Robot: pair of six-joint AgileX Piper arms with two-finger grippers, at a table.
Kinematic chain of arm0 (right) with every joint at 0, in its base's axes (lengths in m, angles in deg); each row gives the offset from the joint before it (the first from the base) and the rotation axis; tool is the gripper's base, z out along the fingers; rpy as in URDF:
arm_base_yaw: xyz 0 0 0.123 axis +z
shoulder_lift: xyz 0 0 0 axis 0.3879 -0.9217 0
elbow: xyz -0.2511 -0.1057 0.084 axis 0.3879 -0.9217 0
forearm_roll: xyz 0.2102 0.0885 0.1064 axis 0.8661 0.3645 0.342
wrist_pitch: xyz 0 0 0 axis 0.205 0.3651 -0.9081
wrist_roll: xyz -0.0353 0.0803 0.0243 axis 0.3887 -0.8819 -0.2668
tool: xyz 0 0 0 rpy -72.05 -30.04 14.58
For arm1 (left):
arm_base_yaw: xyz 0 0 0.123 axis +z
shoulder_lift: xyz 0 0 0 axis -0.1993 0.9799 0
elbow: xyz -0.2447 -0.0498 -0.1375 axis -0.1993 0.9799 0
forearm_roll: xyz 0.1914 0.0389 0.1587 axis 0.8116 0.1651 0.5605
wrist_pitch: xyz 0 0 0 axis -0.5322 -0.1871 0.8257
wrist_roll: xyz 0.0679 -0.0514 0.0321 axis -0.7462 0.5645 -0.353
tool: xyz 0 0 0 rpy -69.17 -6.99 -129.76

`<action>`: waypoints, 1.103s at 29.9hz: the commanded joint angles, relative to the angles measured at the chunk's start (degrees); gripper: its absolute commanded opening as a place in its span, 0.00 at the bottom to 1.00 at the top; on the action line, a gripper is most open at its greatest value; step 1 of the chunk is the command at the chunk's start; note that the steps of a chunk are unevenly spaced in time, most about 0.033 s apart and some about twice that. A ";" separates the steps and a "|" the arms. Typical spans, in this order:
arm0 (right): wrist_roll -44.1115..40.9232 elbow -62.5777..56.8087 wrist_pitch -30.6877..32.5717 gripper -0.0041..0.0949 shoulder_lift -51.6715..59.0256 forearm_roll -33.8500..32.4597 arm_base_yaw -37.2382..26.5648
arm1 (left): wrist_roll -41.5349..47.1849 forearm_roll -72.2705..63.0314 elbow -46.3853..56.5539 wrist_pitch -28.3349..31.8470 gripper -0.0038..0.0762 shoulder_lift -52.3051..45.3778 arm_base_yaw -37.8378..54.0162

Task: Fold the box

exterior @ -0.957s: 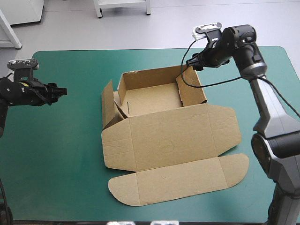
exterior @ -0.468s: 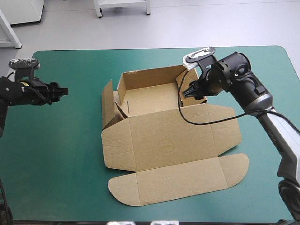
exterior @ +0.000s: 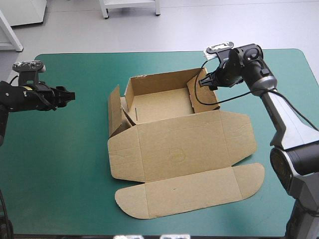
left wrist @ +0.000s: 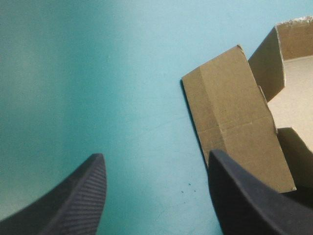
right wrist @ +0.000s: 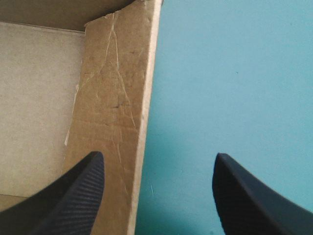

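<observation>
hovering over the far right corner of the box (exterior: 174,134), the right gripper (exterior: 203,83) holds its black fingers (right wrist: 73,196) spread wide. the raised right wall (right wrist: 115,98) runs between them, one finger above the tray's floor and the other above the teal-green cover (exterior: 60,164) outside; whether either touches the board cannot be told. the brown box sits near the middle of the table as a half-made tray. its back wall (exterior: 157,82) and right wall stand, while its lid (exterior: 184,144) and rounded tuck flap (exterior: 194,191) lie flat toward the near edge. on the tray's other side the left wall (left wrist: 234,122) leans outward, loose and untucked. the left gripper (exterior: 70,95) hangs above bare cover well apart from the box, fingers likewise parted and holding nothing, that leaning panel ahead of it. the step in hand looks to be the setting of the side walls, the right one up and the left one not yet done, so the task seems roughly midway. the next move likely calls for the right gripper to settle astride its wall and press it firm. the left gripper would then cross the cover, catch the splayed panel by its edge and swing it upright without shoving the box sideways.
</observation>
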 commanded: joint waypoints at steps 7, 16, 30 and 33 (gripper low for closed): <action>2.31 7.31 0.72 0.65 -5.64 3.03 -0.31 | -0.14 -2.32 -1.48 2.66 0.60 -1.98 -0.37; 2.07 7.31 -1.37 0.44 -10.42 3.03 -0.31 | -0.14 -2.32 -1.48 2.78 0.60 -1.98 -0.37; 6.53 10.24 -3.55 0.03 -3.75 10.84 -5.76 | -3.62 -7.38 -1.48 4.08 0.60 -1.66 -0.37; 8.17 10.24 -3.99 0.03 -0.48 15.15 -8.02 | -4.84 -9.90 -1.48 5.26 0.60 -1.66 -0.37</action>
